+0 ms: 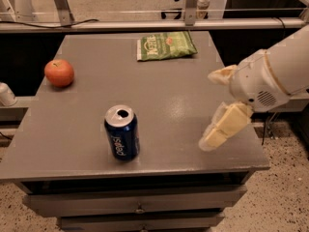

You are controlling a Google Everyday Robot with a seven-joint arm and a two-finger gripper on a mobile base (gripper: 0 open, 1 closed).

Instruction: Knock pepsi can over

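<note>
The pepsi can (122, 139) is dark blue with white lettering and a silver top. It stands upright near the front edge of the grey table (169, 95), left of centre. My gripper (209, 109) has come in from the right on a white arm and hovers over the table's right front part. It is well to the right of the can and does not touch it. Its two cream fingers (223, 128) are spread apart with nothing between them.
A red apple (59, 73) sits at the table's left side. A green chip bag (165, 45) lies flat at the back centre. Metal rails run behind the table. Drawers are below the front edge.
</note>
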